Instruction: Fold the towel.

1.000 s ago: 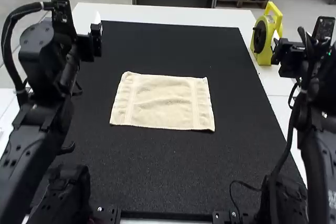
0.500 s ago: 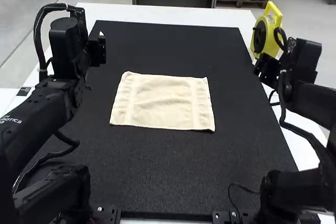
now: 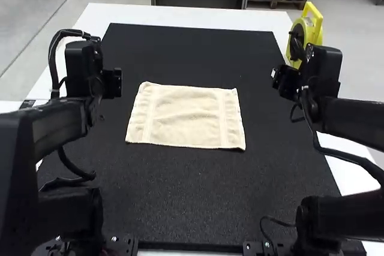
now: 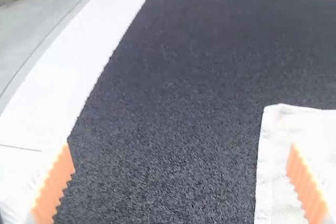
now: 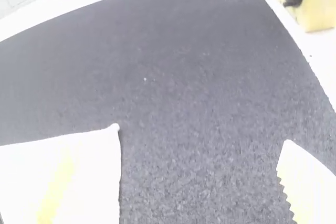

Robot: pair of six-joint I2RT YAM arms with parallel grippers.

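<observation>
The cream towel [image 3: 187, 117] lies spread on the black mat, lightly wrinkled. My left gripper [image 3: 114, 83] is above the mat, off the towel's left side. Off its right side and above the mat is my right gripper [image 3: 284, 81]. In the left wrist view, the left gripper [image 4: 181, 186] stands open, one orange pad in front of the edge of the towel [image 4: 273, 156]. The right wrist view has the right gripper [image 5: 181, 184] open, with a corner of the towel [image 5: 97, 166] between its widely parted fingers. Neither gripper holds the cloth.
A yellow reel [image 3: 306, 34] stands at the table's far right edge. The black mat [image 3: 186, 49] extends beyond the towel and toward the arm bases, with a white table border [image 3: 180, 18] around it. A thin cable [image 3: 273, 219] lies near the right arm's base.
The left gripper has come down and slightly toward the towel. The right gripper has swung in from over the table's right edge to above the mat. The towel has not moved.
</observation>
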